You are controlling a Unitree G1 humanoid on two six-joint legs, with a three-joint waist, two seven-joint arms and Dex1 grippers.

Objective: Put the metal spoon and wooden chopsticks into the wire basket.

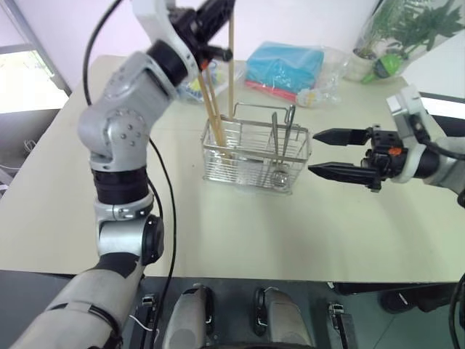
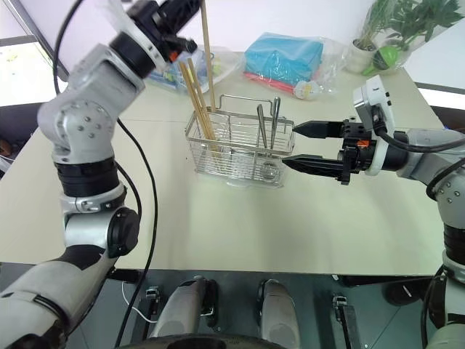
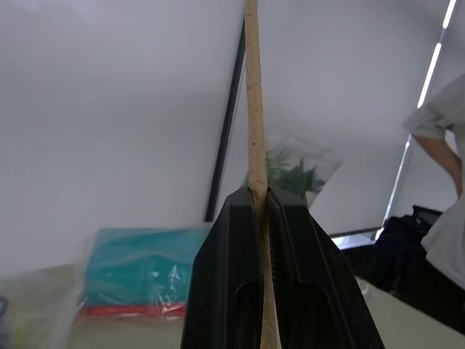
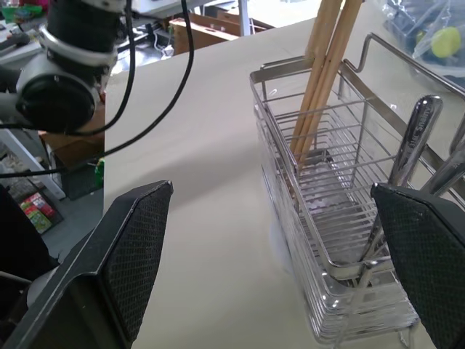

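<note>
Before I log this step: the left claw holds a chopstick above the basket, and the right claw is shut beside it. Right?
Not quite. The right claw is open, as the right eye view shows. The left claw does hold a chopstick above the basket, with the right claw beside it.

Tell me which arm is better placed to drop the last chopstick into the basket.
Left. Its pincer is shut on a wooden chopstick held upright above the wire basket. The right pincer is open and empty, beside the basket.
</note>
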